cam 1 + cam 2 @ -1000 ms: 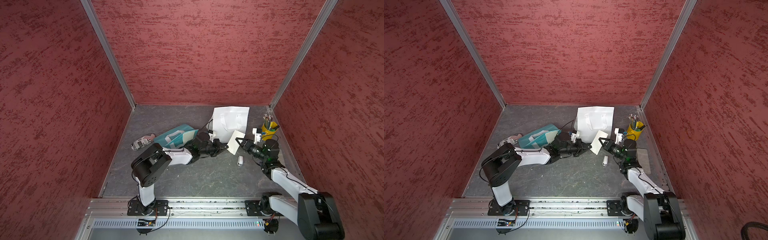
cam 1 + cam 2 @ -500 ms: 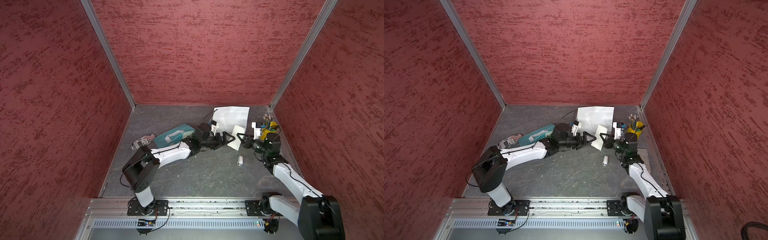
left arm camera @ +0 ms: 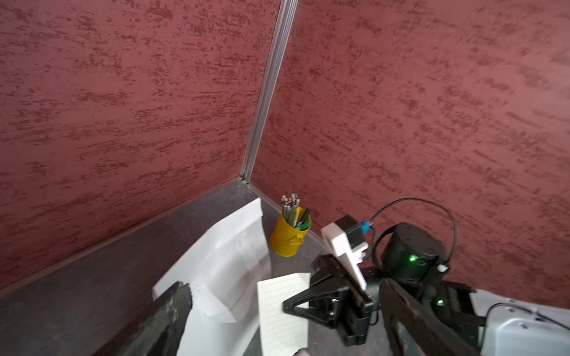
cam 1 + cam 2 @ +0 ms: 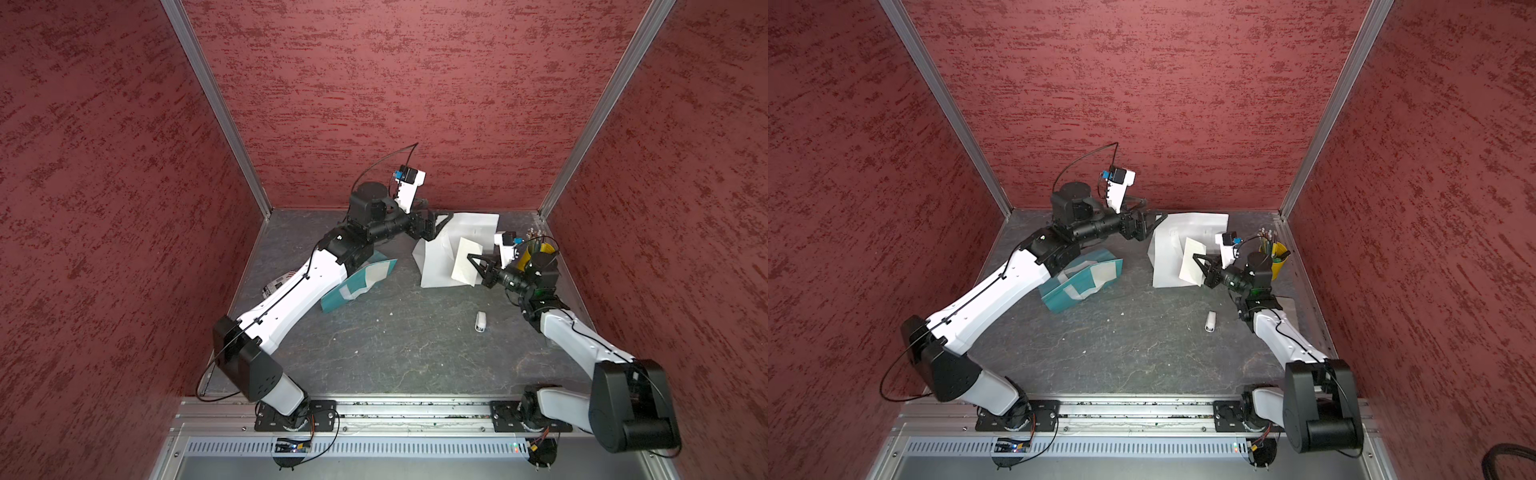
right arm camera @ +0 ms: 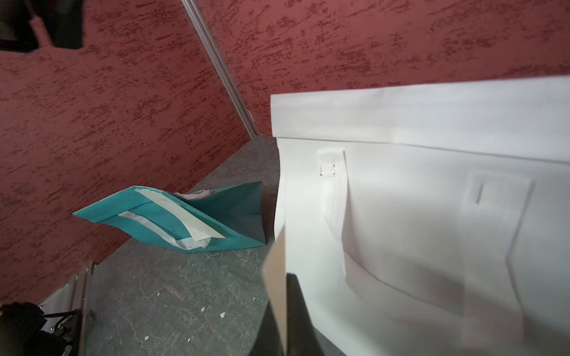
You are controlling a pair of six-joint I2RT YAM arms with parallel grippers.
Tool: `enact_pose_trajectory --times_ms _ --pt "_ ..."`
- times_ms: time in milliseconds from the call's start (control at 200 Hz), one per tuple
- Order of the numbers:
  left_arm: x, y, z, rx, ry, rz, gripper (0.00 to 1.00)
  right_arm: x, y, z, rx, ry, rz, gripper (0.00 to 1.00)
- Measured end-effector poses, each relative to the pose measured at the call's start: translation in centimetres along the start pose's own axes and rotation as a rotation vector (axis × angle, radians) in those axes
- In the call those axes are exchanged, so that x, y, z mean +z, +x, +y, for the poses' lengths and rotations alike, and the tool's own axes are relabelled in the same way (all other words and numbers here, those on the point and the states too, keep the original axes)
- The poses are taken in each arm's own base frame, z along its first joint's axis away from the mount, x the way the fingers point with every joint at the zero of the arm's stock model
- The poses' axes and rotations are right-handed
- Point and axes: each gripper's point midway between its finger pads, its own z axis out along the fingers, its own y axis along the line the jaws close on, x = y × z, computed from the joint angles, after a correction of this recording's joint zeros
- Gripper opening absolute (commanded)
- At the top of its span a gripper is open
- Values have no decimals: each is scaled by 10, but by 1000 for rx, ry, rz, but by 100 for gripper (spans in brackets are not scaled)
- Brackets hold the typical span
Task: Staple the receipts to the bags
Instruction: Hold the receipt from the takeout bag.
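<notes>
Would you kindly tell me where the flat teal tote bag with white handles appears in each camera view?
Top view: the flat teal tote bag lies on the grey floor, partly behind the left arm.
Top view: the same spot.
Left wrist: not in view.
Right wrist: beside the large white tote bag.
Shared landmark: that white bag, in all four.

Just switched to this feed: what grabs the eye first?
The right end effector pinches a lined receipt over the white bag near the back right corner. The left end effector hangs open at that bag's far edge, beyond the teal bag. A small white stapler lies alone on the table, nearer the robot.
</notes>
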Motion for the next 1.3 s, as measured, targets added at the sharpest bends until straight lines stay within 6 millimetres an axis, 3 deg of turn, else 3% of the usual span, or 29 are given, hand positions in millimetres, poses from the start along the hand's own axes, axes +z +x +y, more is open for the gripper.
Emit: enact_pose_trajectory --times_ms 175,341,571,736,902,1067,1303 --pt "35 32 55 70 -13 128 92 18 -23 -2 -68 -80 -18 0" --pt "54 67 78 94 46 239 92 34 -29 -10 -81 -127 -6 0" --pt "61 86 77 127 169 301 83 51 -16 -21 -52 -164 33 0" --pt "64 99 76 110 244 329 70 58 -7 -22 -35 -200 44 0" --pt "65 116 80 85 259 371 65 71 -8 -19 -23 -254 48 0" --pt "65 117 80 89 261 374 57 80 -9 -15 -4 -293 44 0" --pt "65 116 80 101 264 369 35 88 -6 -18 60 -314 43 0"
